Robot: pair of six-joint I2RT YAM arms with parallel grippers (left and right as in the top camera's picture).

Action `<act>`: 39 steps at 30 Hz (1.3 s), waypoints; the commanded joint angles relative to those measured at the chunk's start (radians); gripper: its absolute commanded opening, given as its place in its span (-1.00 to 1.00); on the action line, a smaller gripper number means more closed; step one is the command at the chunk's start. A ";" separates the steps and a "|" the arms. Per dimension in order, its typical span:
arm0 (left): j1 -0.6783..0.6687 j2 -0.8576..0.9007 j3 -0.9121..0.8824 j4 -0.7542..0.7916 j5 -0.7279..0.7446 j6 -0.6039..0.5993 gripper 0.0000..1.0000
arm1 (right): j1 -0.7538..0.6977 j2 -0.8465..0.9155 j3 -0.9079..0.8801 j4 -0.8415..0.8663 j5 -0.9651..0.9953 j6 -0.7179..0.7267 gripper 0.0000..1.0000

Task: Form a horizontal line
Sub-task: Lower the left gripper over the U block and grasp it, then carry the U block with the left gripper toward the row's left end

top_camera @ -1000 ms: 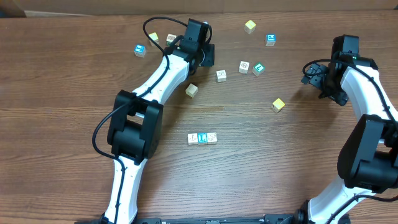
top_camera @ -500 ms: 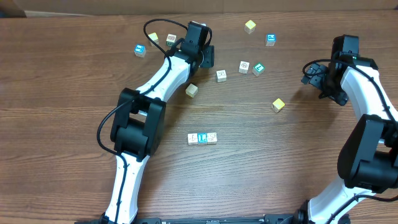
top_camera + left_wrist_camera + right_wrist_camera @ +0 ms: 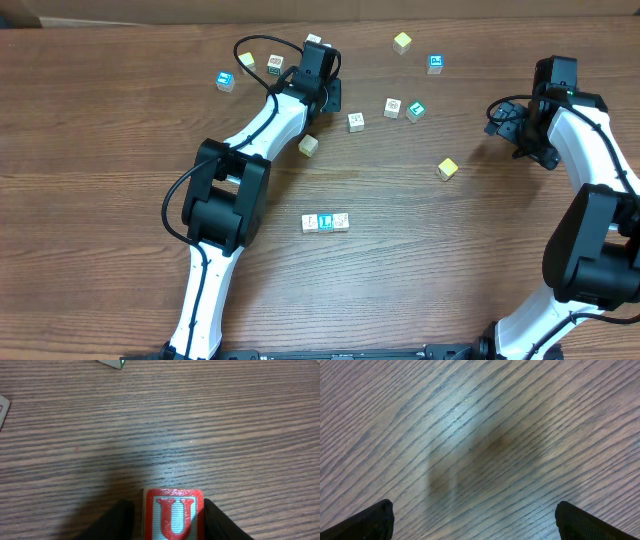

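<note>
Nearest me, the horizontal line [image 3: 326,222] stands at three touching cubes on the tabletop [image 3: 120,150]; I judge one more is needed. Further out, the right pincer [image 3: 480,522] is spread wide and empty. Farthest, the left pincer [image 3: 170,527] closely brackets a red-U cube [image 3: 174,510]; whether it pinches, I cannot tell.
</note>
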State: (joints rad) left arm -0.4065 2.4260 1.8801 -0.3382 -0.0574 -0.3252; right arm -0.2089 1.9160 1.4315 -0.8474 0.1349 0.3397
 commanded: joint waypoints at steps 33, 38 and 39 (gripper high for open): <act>-0.005 -0.542 0.002 -0.813 -0.058 0.011 -0.46 | 0.000 -0.021 0.021 0.005 0.003 -0.001 1.00; -0.005 -0.533 0.000 -1.003 -0.056 0.011 -0.45 | 0.000 -0.021 0.021 0.005 0.003 -0.001 1.00; -0.005 -0.531 0.000 -1.026 -0.055 0.010 -0.44 | 0.000 -0.021 0.021 0.005 0.003 -0.001 1.00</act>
State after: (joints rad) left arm -0.4065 1.8839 1.8828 -1.3346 -0.1066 -0.3141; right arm -0.2089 1.9160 1.4315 -0.8474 0.1349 0.3401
